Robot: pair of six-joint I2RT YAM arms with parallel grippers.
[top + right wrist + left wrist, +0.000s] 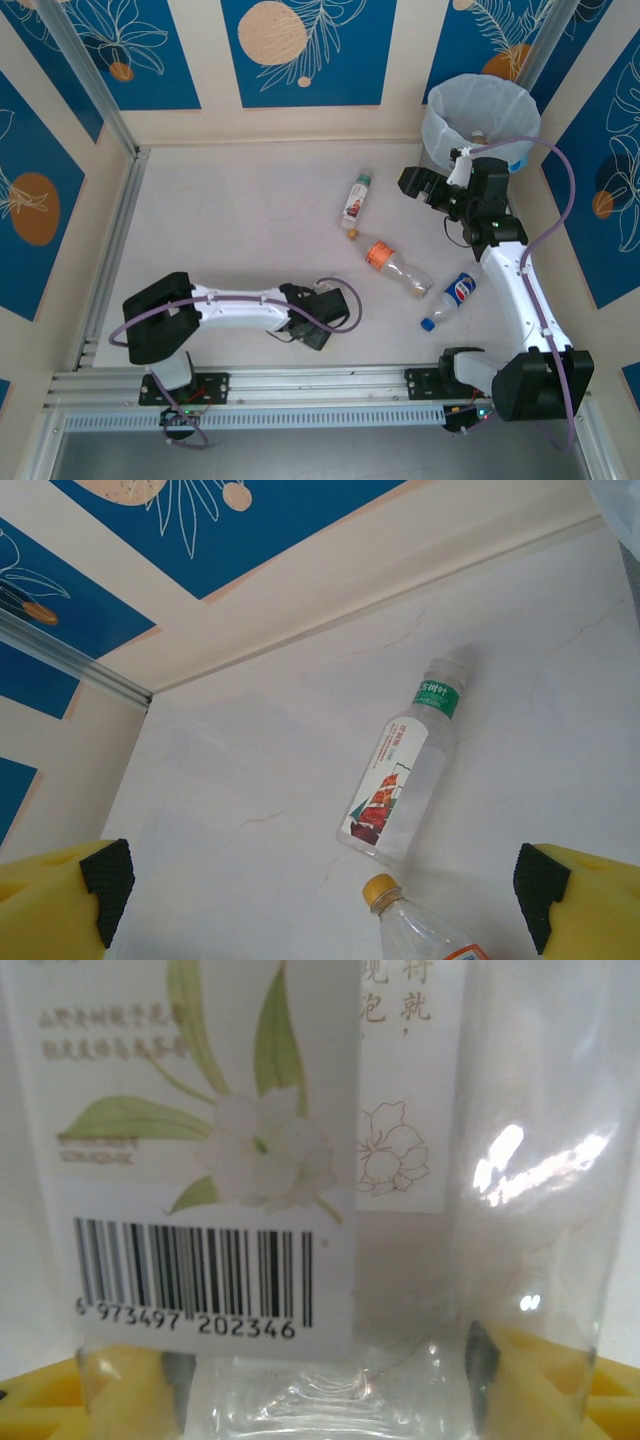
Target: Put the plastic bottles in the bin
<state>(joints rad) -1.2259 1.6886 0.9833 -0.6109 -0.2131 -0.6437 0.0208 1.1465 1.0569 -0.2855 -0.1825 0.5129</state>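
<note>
— Clear plastic at the nearest station: what does the left hand (325,315) have?

— A white-labelled bottle (300,1160), with flower print and barcode, stands between its yellow fingers (545,1365). The black pads (482,1355) show through the bottle's base. Whether they press its wall, I cannot tell.

— Where is that hand?

— Low over the tabletop (240,220), close to the front edge, left of centre.

— Loose bottles, working outward?

— Three, all lying on the tabletop right of centre. Nearest is a blue-labelled bottle (452,296), just beside the right arm. Beyond it lies an orange-labelled bottle (398,266), set slantwise with its orange cap toward the far left. Farther still is a red-labelled bottle (355,203) with a green band at its neck. Its base is near that orange cap but apart from it.

— And the right hand (420,185)?

— Fingers spread wide and empty, held up beside the bin and facing the red-labelled bottle.

— The bin (445,135)?

— Far right corner, round, lined with a pale bag. All four bottles noted are outside it.
</note>
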